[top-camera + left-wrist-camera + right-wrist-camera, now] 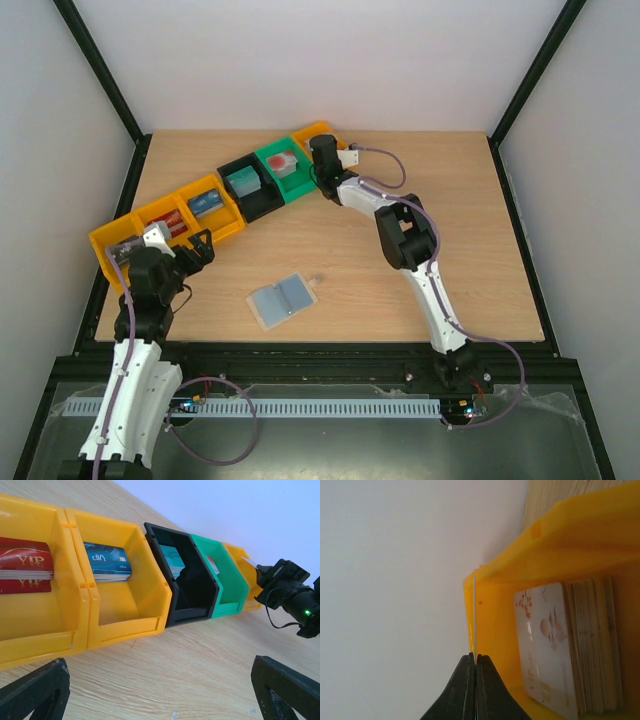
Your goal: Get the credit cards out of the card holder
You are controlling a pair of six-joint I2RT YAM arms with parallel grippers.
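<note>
Right gripper [475,656] clamps a thin credit card [474,615] edge-on; best eased over the yellow bin [570,535]'s card stack [545,645] beside it before releasing.

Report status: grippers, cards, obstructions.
Left gripper open, empty. Right gripper shut on credit card at end yellow bin. Card holder open on table. No obstruction.

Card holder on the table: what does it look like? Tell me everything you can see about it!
The card holder is a small, flat folding wallet lying wide open, with its light blue inside facing up. A fold line down the middle splits it into two halves. It lies at a slant on the wooden table, near the front, between the two arms. Only the table touches it. Its material, and whether any cards are inside, is too small to tell.
</note>
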